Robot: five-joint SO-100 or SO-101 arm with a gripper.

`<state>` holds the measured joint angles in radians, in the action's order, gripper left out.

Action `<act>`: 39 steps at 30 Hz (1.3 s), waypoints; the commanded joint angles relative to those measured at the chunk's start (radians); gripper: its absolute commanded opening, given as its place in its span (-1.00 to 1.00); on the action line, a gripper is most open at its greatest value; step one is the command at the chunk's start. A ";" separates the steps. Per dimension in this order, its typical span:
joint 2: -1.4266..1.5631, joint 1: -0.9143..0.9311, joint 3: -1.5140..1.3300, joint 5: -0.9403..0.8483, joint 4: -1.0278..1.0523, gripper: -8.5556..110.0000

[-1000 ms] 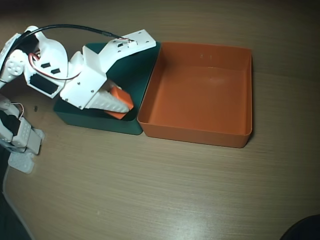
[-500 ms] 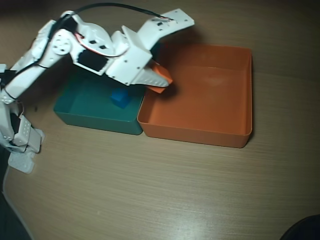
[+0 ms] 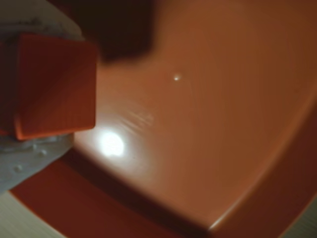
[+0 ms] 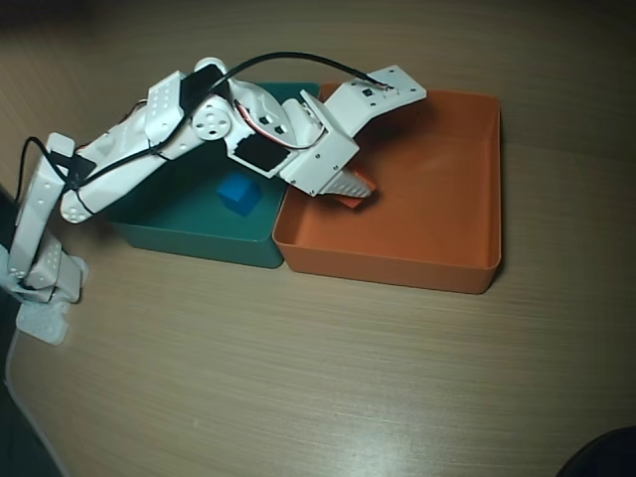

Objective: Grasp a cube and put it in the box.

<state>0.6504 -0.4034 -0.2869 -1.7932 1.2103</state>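
In the overhead view my gripper (image 4: 360, 191) hangs over the left part of the orange box (image 4: 437, 214), shut on the small orange cube (image 4: 364, 186). The wrist view shows the cube (image 3: 52, 84) at the left edge, clamped between the white fingers (image 3: 29, 161) of my gripper (image 3: 74, 87). Behind the cube lies the box's smooth floor (image 3: 198, 124), and the cube's dark shadow falls on it. I cannot tell whether the cube touches the floor.
A teal-green tray (image 4: 169, 224) stands against the box's left wall, with a small blue cube (image 4: 238, 194) inside. My white arm (image 4: 129, 164) stretches across that tray from its base (image 4: 45, 288) at the left table edge. Wooden table (image 4: 328, 378) surrounds both trays.
The arm lifted the orange cube out of the teal tray and swung right over the shared wall. It now holds the cube lower, inside the orange box. The blue cube is uncovered.
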 commanded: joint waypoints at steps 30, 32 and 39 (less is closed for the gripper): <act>-0.018 0.014 0.135 0.005 -0.011 -0.05; -0.018 0.014 0.135 0.005 -0.011 -0.01; -0.018 0.014 0.135 0.005 -0.011 -0.01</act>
<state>0.5937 -0.3942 -0.2316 -1.7932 1.2103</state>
